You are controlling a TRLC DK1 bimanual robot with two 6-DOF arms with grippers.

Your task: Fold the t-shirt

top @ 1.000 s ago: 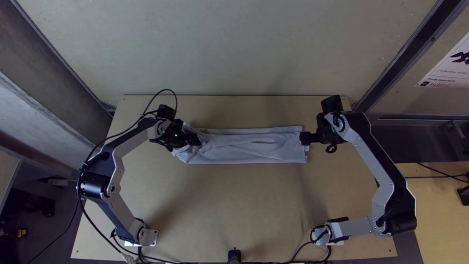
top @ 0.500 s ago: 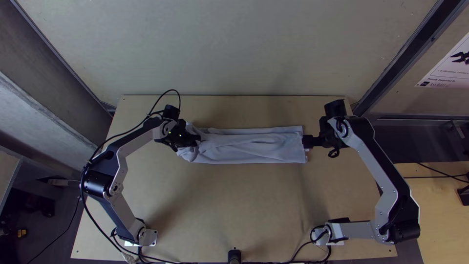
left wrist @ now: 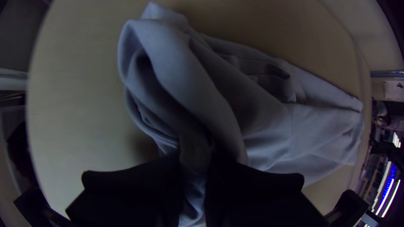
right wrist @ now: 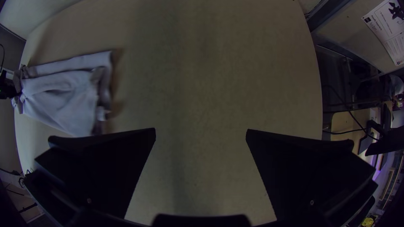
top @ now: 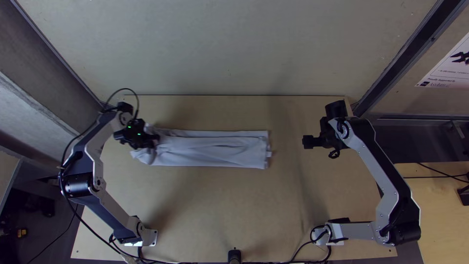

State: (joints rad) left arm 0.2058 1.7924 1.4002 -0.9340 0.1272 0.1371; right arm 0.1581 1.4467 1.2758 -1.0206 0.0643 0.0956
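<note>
The pale grey-white t-shirt [top: 215, 149] lies as a long, narrow folded strip across the table in the top view, bunched at its left end. There my left gripper [top: 155, 139] holds it. In the left wrist view, my left gripper [left wrist: 194, 168] is shut on the gathered cloth, which rises in a thick loop between its fingers. Well to the right of the strip, apart from it, stands my right gripper [top: 305, 142]. In the right wrist view, my right gripper [right wrist: 201, 134] is wide open over bare wood, with the t-shirt [right wrist: 63, 94] off to one side.
The light wooden table [top: 234, 205] is bare between the t-shirt and its near edge. A black post [top: 234, 255] stands at the near edge between the arm bases. Black cables [top: 166, 261] run along that edge and up the left arm.
My left gripper has moved left with the t-shirt, dragging the whole strip along. My right gripper drew back slightly to the right from the t-shirt's right end, then stayed put; the cloth is now clear of it.
</note>
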